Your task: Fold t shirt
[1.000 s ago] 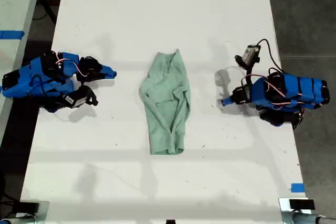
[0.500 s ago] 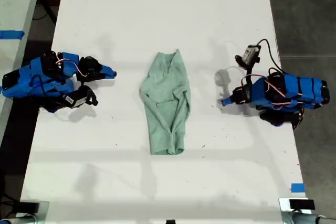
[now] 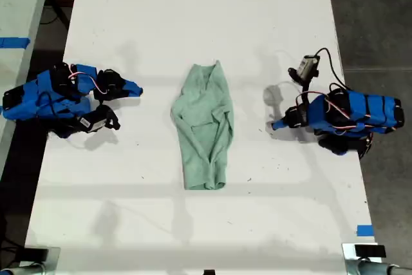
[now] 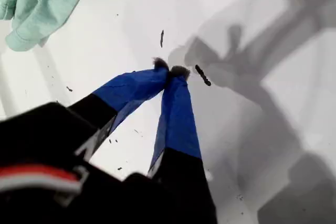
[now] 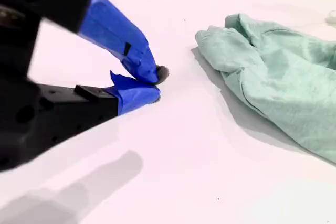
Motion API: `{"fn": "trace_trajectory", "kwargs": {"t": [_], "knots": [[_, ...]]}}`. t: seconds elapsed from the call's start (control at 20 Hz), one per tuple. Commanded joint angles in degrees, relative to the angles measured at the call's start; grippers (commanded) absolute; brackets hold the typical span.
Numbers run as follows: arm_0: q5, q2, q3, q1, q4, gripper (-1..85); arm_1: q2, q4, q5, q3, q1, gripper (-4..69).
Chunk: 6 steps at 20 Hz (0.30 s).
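T shirt: the t shirt (image 3: 205,128) is soft, pale mint-green knit cloth, wrinkled and bunched into a long narrow strip, narrower at the far end and squarer at the near end in the exterior view. It lies flat on the middle of the table, between my two arms and well apart from both.
Table: the table (image 3: 193,17) is a smooth, matte white surface, flecked with small dark specks.
My first gripper: my first gripper (image 4: 169,71) has blue tapered fingers with dark worn tips on a black body. The tips are pressed together with nothing between them, over bare table.
My second gripper: my second gripper (image 5: 155,83) has the same blue fingers. They are closed tip to tip, holding nothing, just above the tabletop.
First wrist view only: it shows a ribbed hem or cuff at the cloth's edge (image 4: 23,38) and hard arm shadows on the white surface.
Second wrist view only: it shows the rolled, thick edge of the shirt (image 5: 226,51) up close, near my tips but not touching them.
Exterior view only: it shows the whole outline of the garment and both blue arms lying low at the exterior view's left (image 3: 64,98) and right (image 3: 341,117) edges of the table. I cannot tell from the views which arm is which.
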Motion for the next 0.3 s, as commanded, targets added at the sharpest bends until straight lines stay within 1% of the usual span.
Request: {"fn": "trace_trajectory", "kwargs": {"t": [0.0,0.25], "knots": [[0.3,0.4,2.3,0.0,-1.1,-0.2,0.7,-1.6,0.4,3.3,-0.8,1.4],[0.3,0.4,2.3,0.2,-1.1,-0.2,0.7,-1.6,0.6,3.3,-0.9,1.4]]}}
